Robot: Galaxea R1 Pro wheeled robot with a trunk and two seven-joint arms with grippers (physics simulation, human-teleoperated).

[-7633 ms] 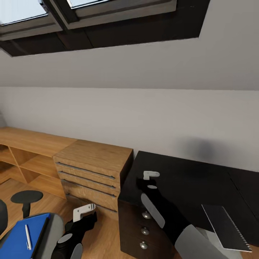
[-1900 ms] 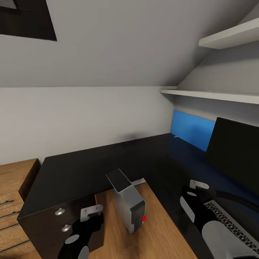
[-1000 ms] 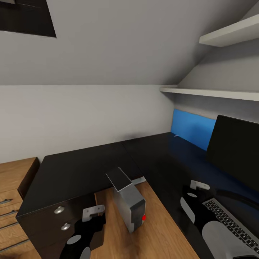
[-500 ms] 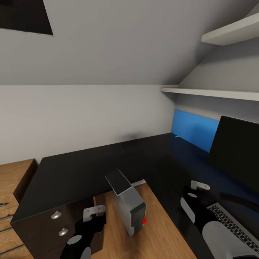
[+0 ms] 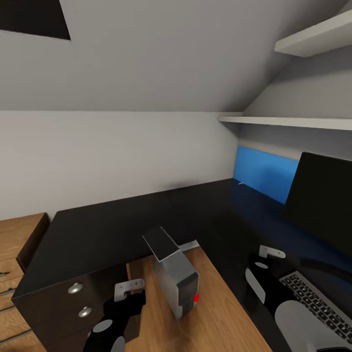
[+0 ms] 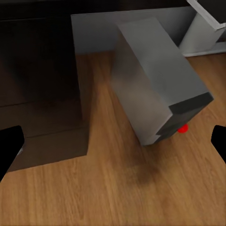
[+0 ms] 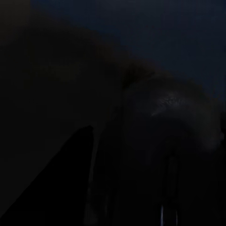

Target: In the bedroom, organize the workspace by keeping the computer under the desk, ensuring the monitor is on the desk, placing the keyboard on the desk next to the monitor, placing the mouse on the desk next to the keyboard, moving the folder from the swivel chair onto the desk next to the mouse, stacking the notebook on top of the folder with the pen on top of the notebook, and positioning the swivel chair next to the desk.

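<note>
Computer [image 5: 176, 278] on floor ahead-right of left hand [image 5: 128, 289], long axis toward desk [image 5: 107, 230] corner; left hand wide open, nearer. Right hand [image 5: 270, 253] state unclear.

Grey computer [image 5: 176, 279] upright on floor in desk's [image 5: 107, 230] corner; monitor [image 5: 323, 201], keyboard [image 5: 320, 304] on top.

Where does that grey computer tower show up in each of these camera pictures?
Head view: the computer stands on the wood floor, low and centre, partly under the desk.
Left wrist view: the computer is large, upper right of centre.
Right wrist view: too dark to tell.
Shared landmark: its red dot.
</note>
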